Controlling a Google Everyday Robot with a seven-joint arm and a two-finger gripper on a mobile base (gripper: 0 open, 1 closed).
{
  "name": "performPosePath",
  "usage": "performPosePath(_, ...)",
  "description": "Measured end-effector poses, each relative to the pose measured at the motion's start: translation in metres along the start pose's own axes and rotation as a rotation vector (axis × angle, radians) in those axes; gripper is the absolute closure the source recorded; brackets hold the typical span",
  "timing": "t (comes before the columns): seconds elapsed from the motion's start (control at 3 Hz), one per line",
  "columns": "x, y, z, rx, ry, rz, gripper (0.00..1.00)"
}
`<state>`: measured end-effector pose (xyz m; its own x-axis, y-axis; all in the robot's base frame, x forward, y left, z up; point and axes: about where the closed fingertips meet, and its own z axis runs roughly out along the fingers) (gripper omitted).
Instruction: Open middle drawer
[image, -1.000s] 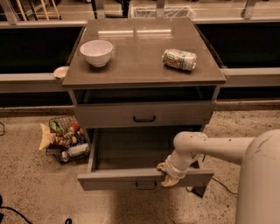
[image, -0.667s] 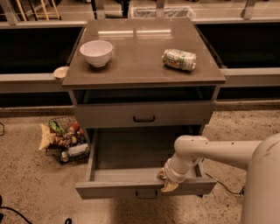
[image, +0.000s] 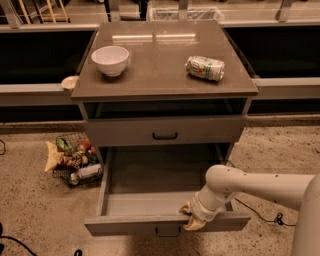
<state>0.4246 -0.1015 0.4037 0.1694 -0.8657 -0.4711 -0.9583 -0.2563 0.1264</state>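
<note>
The middle drawer is pulled far out of the grey-brown cabinet, showing a shallow, empty grey box. Its front faces me, with a small black bar handle at the lower edge. My gripper sits on the top edge of that front, just right of the handle, at the end of my white arm, which comes in from the right. The drawer above it is shut and has its own black handle. Whatever lies below the open drawer is hidden.
On the cabinet top stand a white bowl and a can lying on its side. A wire basket of snacks sits on the floor left of the cabinet. A black cable runs along the floor on the right.
The middle drawer has slid further out towards me, and my gripper has moved with its front edge.
</note>
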Motion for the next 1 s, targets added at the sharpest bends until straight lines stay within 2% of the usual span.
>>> performPosePath(0.33, 0.0002, 0.0002, -0.0001, 0.0, -0.001, 0.001, 0.82)
performPosePath(0.67, 0.0001, 0.0002, -0.0001, 0.0, -0.001, 0.001, 0.57)
performPosePath(1.0, -0.0018, 0.0008, -0.0051, -0.011, -0.006, -0.029, 0.36)
